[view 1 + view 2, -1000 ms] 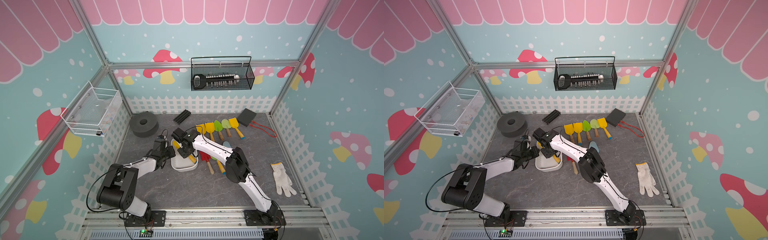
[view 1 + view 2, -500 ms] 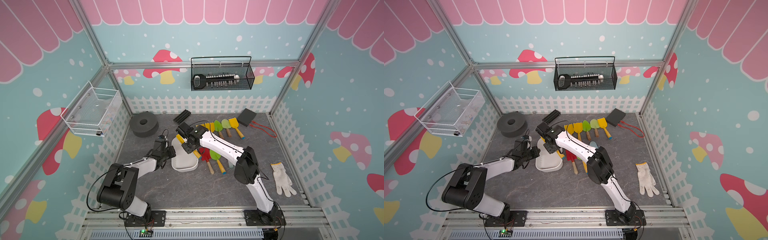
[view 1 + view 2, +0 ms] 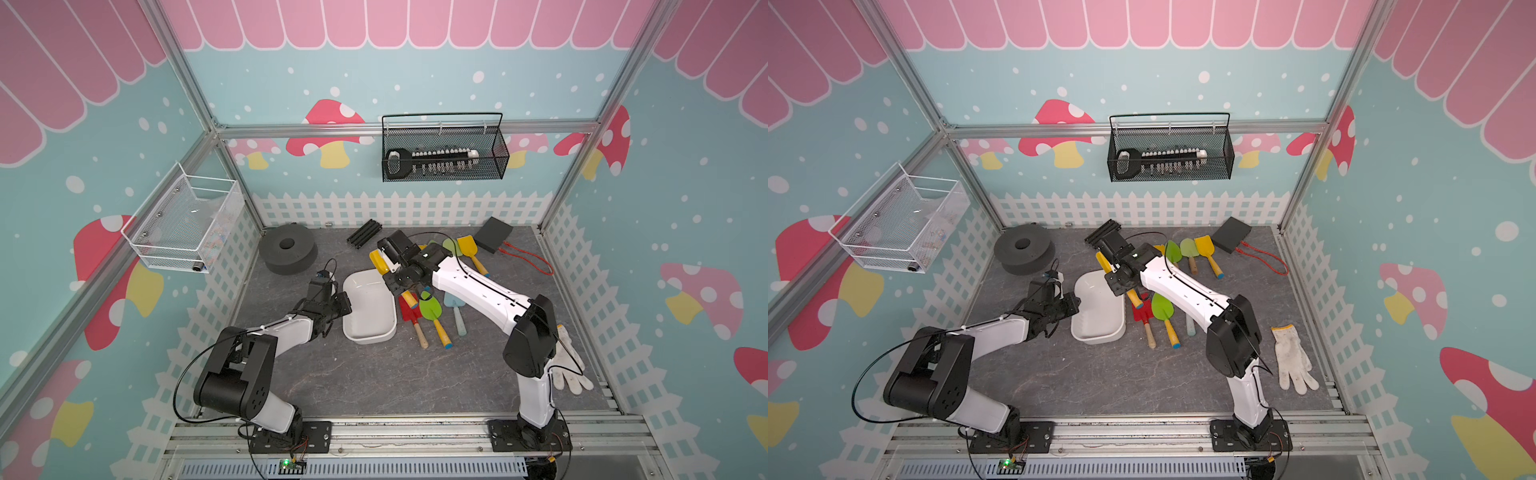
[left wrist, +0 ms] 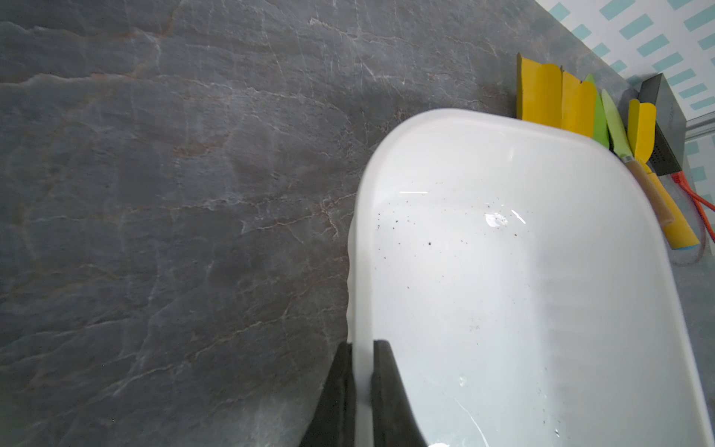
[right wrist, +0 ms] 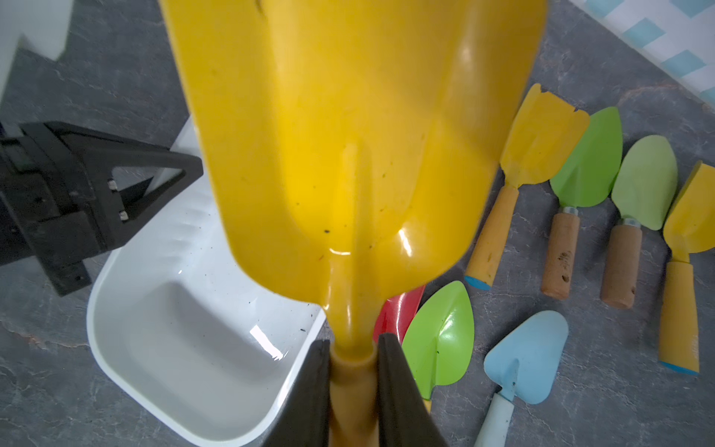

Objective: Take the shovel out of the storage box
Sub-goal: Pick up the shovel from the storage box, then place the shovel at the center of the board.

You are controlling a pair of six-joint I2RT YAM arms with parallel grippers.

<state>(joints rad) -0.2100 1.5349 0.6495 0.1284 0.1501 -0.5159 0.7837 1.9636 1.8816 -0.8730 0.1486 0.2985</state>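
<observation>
Your right hand (image 5: 354,350) is gripping the yellow shovel (image 5: 348,135) by its handle, holding it up over the far right corner of the white storage box (image 3: 368,309). Your left hand (image 4: 361,348) is pinching the box's left rim. More toy shovels (image 3: 430,309) are lying on the counter (image 3: 374,382), right of the box.

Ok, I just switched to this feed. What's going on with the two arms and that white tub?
The left gripper pinches the rim of the white storage box, apparently to steady it on the table. The right gripper is closed on the handle of the yellow shovel and holds it in the air by the box's far corner. The box holds only a few specks of dirt. Other toy shovels lie on the table beside it.
</observation>
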